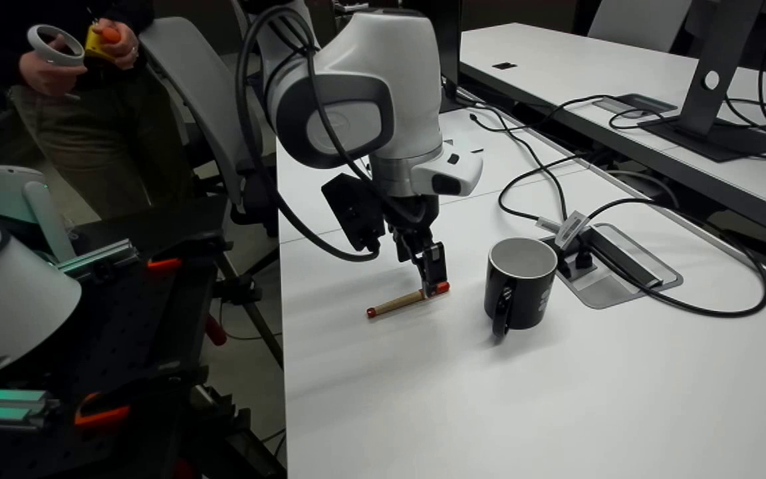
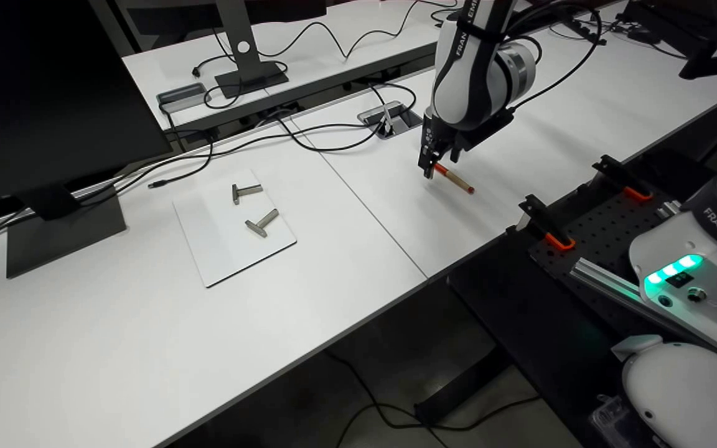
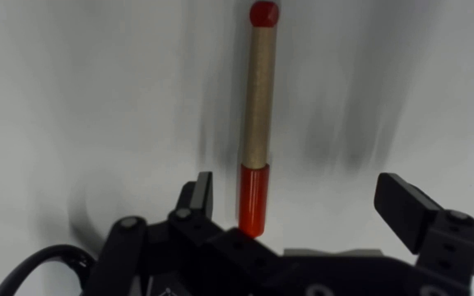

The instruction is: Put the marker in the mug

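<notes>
White worktop (image 1: 556, 412), wide bare stretch in front in an exterior view, robot arm (image 1: 396, 53) above, jaws spread wide, socket plate (image 1: 612, 283) just beside upright black mug (image 1: 522, 286), marker (image 3: 259, 98) lying in from the edge, capped end between the jaws, gap either side

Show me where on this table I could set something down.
Bare table lies beyond the handle of the mug, and between the white panel and the robot-side edge. It's crowded around the gripper, marker, mug and cables.
</notes>
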Motion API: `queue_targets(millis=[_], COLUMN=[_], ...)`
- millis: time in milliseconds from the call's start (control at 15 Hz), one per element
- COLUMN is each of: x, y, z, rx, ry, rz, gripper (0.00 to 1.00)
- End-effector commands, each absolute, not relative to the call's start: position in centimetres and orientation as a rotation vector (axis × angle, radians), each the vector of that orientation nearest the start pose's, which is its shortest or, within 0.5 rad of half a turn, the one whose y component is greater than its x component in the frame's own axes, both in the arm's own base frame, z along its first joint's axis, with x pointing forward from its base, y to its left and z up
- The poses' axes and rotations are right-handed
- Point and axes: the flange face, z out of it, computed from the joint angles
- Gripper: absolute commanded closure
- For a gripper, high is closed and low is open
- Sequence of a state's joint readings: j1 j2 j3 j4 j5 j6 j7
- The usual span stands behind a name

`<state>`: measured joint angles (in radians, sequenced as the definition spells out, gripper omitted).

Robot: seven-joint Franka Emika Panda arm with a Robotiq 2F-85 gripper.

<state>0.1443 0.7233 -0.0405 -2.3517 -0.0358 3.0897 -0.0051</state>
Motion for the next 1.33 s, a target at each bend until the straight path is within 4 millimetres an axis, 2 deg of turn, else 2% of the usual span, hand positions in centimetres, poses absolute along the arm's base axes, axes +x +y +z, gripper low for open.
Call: queue_targets(millis=[0,133,267,933,1000,1067,1267], x=[46.95,46.97,47.08,47.41,47.42,47.39,47.28], y=[4.58,4.47,4.39,4.2,4.18,4.18,4.29], z=[1.82,1.56,1.46,1.65,1.65,1.62,1.95], rx=[-3.154,-3.16,-3.165,-3.172,-3.172,-3.172,-3.167], ry=[-0.245,-0.242,-0.243,-0.24,-0.239,-0.24,-0.233], rz=[-0.033,-0.032,-0.032,-0.047,-0.047,-0.047,-0.074], gripper=[0.0,0.0,0.26,0.92,0.96,0.93,0.93])
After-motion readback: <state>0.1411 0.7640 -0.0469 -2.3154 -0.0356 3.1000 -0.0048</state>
